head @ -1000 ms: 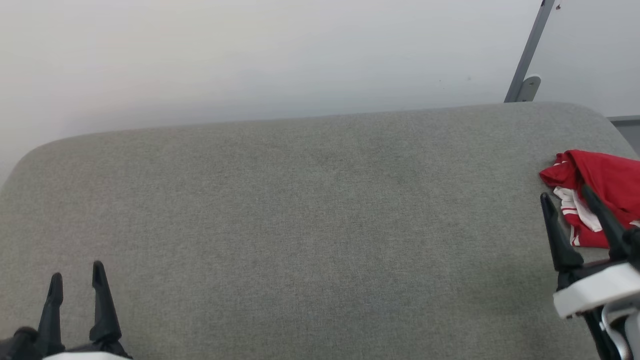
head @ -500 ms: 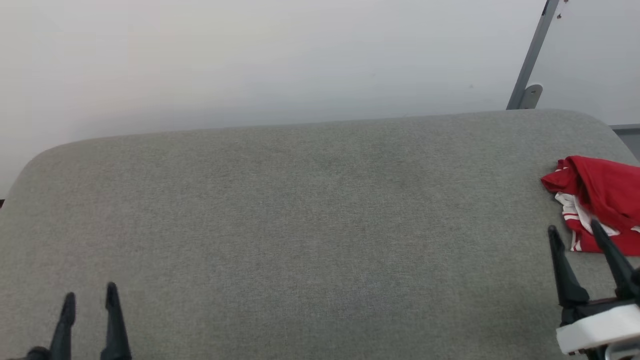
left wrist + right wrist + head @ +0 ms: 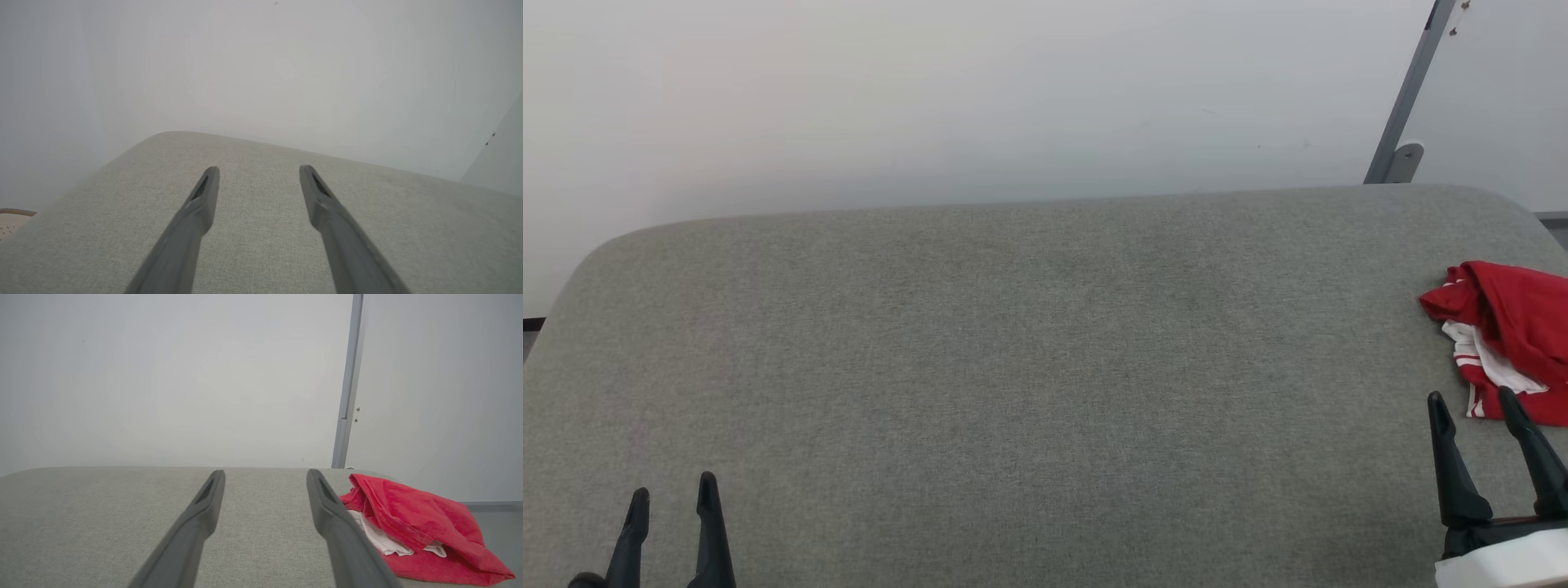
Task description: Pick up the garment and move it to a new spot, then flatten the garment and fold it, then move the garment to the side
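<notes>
Your right hand stands wide, its two dark fingers spread with nothing between them. The garment lies just beyond those fingertips and a little to their right. It is a crumpled red heap with white bands showing on its near side, and it sits at the right edge of the grey cloth-covered worktop. In the right wrist view the heap sits beside the right-hand finger, outside the gap, and that finger hides part of its near edge; you cannot tell whether they touch. Your left hand is also spread wide and empty, over the near left of the worktop, well apart from the garment. Behind the worktop rises a pale wall, with a slanted grey post at the far right corner.
</notes>
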Motion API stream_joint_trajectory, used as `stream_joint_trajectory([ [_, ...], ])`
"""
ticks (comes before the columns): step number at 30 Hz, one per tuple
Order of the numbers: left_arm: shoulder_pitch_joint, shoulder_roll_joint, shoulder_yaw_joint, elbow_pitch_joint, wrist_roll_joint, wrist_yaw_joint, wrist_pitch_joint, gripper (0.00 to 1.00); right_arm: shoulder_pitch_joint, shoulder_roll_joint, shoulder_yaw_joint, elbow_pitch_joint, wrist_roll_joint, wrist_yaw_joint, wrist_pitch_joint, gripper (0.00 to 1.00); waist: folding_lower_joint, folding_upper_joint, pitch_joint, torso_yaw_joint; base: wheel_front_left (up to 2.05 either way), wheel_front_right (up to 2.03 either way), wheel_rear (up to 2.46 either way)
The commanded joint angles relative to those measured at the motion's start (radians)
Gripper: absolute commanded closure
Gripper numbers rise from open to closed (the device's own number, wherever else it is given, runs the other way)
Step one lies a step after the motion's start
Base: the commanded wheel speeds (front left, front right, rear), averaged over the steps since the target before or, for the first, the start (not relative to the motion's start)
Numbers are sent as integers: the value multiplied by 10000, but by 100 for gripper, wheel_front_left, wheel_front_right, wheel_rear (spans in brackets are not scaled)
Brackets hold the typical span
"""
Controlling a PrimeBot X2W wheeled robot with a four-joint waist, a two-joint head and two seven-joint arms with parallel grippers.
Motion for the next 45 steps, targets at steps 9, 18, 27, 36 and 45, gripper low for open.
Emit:
stream_joint_trajectory([
  [9, -17, 110, -121, 199, 84, -21, -49, 0, 115, 102, -29, -127, -73, -4, -41, 0, 0, 0, 5, 44, 0, 0, 0],
  [18, 27, 205, -426, 338, 175, -21, -49, 0, 148, 155, -29, -97, -108, -4, -41, 0, 0, 0, -13, 104, 0, 0, 0],
  [27, -8, 321, -730, 267, 177, -21, -49, 0, 196, 209, -49, -65, -132, -4, -41, 0, 0, 0, -5, 202, 0, 0, 0],
  [36, -67, 161, -594, 147, 200, -22, -49, 0, 231, 242, -87, -22, -155, -4, -41, 0, 0, 0, -31, 341, 0, 0, 0],
  [45, -168, -8, -580, 506, -552, -2, 274, 100, 81, 433, -34, 298, 759, 0, 258, 100, 0, 0, -17, 358, 0, 0, 0],
])
